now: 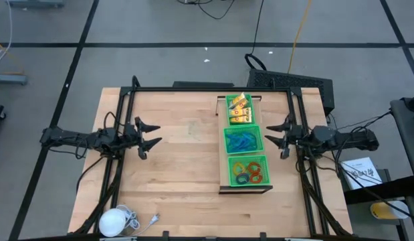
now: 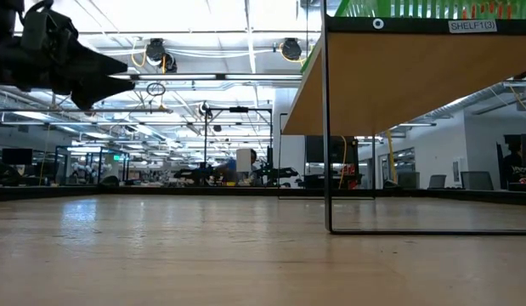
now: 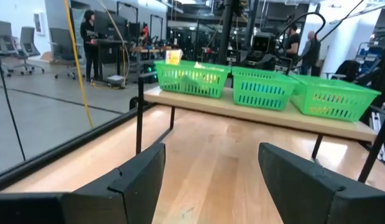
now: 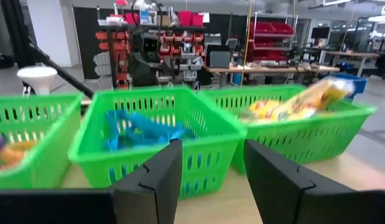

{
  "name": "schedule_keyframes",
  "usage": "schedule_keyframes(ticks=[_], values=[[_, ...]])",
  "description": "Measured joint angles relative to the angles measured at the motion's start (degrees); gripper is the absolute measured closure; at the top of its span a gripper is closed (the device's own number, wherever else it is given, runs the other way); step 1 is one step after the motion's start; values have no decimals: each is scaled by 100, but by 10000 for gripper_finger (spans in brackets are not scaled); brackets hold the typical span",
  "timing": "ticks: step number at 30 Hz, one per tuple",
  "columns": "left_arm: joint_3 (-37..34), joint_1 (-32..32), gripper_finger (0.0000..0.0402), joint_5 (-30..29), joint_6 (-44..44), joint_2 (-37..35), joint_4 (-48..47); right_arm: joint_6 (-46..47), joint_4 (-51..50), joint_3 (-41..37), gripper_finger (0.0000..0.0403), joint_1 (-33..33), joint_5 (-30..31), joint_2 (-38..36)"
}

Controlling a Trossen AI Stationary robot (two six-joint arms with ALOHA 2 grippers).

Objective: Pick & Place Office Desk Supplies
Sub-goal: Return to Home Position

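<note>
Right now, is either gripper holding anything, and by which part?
Nothing is held. The left gripper and the right gripper are both open and empty, one on each side of the green bins.

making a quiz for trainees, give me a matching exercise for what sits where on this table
Things: 1 yellow packets; 2 blue clips; 3 coloured rings; 4 white round object.
Places: a middle bin; b table, outside the bins; c bottom bin of the high view; d top bin of the high view.
Pairs: 1-d, 2-a, 3-c, 4-b.
</note>
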Motion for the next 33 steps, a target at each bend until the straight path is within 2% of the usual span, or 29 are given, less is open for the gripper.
schedule_keyframes(ticks=[7,18,24,27,33], values=[[0,0,131,32,-183,0,-188,171,71,-435,243,1,-5,0],[4,0,131,78,-183,0,-128,92,109,-608,242,2,39,0],[4,0,131,83,-272,0,-126,82,43,-651,243,2,702,0],[4,0,131,85,-278,0,-126,37,140,-798,242,2,807,0],[4,0,131,84,-307,1,-125,-233,984,-1137,243,2,1420,9]])
